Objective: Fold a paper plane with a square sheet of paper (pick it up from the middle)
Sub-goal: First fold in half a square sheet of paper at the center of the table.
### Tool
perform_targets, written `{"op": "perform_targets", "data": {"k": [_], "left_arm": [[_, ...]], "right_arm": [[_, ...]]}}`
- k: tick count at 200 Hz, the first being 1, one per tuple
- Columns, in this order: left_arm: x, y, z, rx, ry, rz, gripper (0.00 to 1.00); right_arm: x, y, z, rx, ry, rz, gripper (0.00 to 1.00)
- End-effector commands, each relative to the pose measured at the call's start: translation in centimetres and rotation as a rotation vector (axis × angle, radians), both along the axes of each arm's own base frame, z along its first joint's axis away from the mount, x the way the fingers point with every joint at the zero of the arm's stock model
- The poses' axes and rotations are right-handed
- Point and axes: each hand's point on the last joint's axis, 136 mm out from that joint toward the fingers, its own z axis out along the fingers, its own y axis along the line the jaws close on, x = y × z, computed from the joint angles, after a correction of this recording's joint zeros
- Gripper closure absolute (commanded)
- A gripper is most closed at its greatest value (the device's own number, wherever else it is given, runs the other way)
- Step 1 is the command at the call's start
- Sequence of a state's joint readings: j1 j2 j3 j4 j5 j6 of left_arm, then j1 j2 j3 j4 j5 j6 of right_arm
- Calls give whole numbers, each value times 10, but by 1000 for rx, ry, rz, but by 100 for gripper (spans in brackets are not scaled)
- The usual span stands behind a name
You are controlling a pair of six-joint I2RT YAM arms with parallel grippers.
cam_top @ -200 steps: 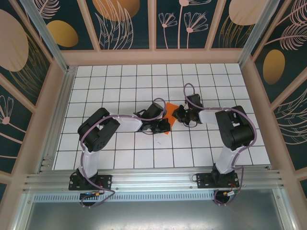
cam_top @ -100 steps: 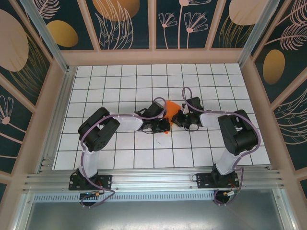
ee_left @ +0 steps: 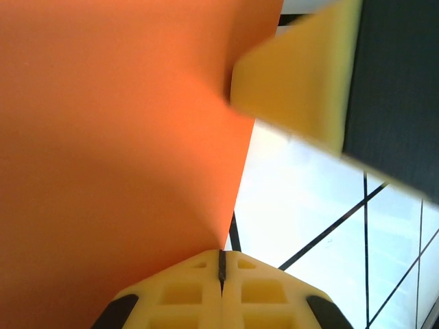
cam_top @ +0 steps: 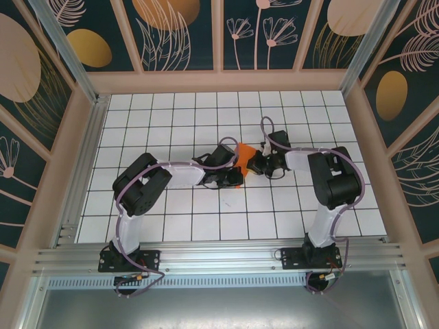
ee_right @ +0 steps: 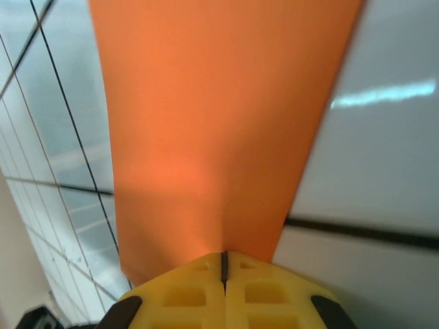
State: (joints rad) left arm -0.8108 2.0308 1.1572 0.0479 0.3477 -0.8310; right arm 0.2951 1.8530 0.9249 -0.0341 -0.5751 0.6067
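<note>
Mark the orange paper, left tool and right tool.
orange paper (cam_top: 245, 151): top view, exposed patch between the two wrists.
left tool (ee_left: 221, 264): left wrist view, seam where its yellow fingertips meet.
right tool (ee_right: 223, 264): right wrist view, seam where its yellow fingertips meet.

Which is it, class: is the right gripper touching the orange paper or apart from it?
Touching. In the right wrist view the orange paper runs straight into the shut seam of the right gripper.

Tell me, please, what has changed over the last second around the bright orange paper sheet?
The right gripper edged in toward the thin bright orange paper sheet and pinched shut on its edge. The left gripper stayed shut on the sheet; its arm hardly moved.
</note>
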Motion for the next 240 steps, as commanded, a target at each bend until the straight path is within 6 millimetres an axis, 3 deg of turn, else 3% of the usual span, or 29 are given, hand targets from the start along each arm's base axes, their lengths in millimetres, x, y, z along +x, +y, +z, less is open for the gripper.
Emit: {"op": "perform_targets", "data": {"k": [1,101,157,179,195,211,240], "left_arm": [[-29,35,-51,187,123,-15,100],[-38,47,-60,215,137,-21,100],[-43,51,-64,221,147,-23,100],[-41,49,-59,212,137,-24,100],[-32,39,-44,177,108,-27,100],[-18,20,-12,98,57,-32,97],[13,-2,58,-52,-67,-1,79]], "right_arm": [[28,-25,-8,-121,-51,-53,97],[76,-43,-8,-128,-112,-67,97],[115,-67,7,-121,-169,-128,97],[124,-70,24,-140,-211,-135,97],[119,-69,44,-140,-248,-134,94],[103,-68,58,-161,-269,-134,90],[57,-51,52,-216,-230,-83,77]]}}
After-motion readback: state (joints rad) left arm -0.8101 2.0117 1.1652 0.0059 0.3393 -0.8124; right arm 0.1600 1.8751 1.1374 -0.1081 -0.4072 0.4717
